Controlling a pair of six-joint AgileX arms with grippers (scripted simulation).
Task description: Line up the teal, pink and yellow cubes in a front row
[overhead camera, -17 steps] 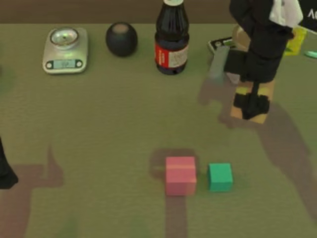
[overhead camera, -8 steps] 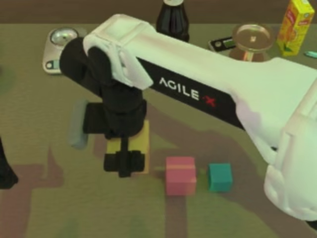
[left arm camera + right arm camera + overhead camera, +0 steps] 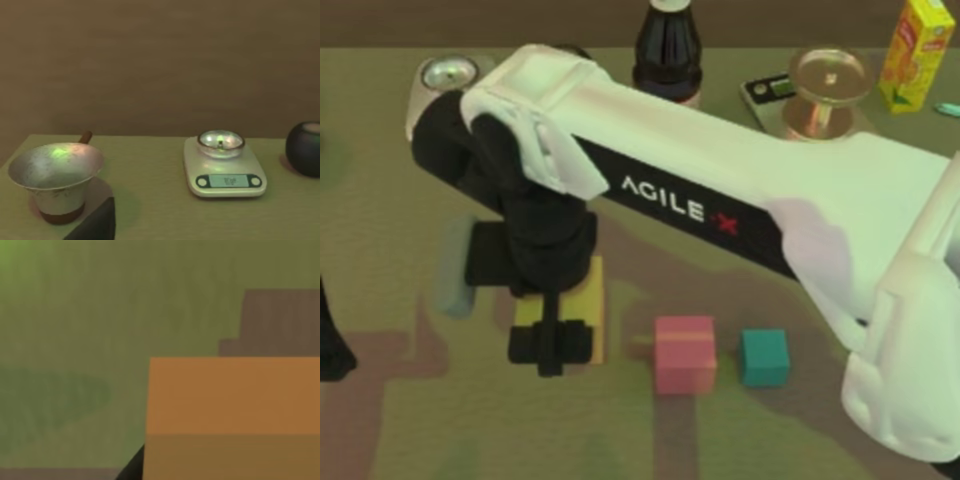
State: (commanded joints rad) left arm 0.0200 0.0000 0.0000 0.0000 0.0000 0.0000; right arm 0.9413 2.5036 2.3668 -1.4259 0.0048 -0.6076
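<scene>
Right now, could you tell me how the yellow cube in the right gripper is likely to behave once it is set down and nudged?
The yellow cube has flat faces and square edges, so it should probably slide rather than roll. It looks squat, so tipping seems unlikely. The right gripper holds it left of the pink cube; its matte surface suggests decent grip.

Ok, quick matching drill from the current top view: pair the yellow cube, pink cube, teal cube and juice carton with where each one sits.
Things:
1. yellow cube
2. pink cube
3. teal cube
4. juice carton

Places:
A. back right of the table
B. right end of the front row
C. under the right gripper, left of the others
D. middle, between the other two cubes

Pairs: 1-C, 2-D, 3-B, 4-A
</scene>
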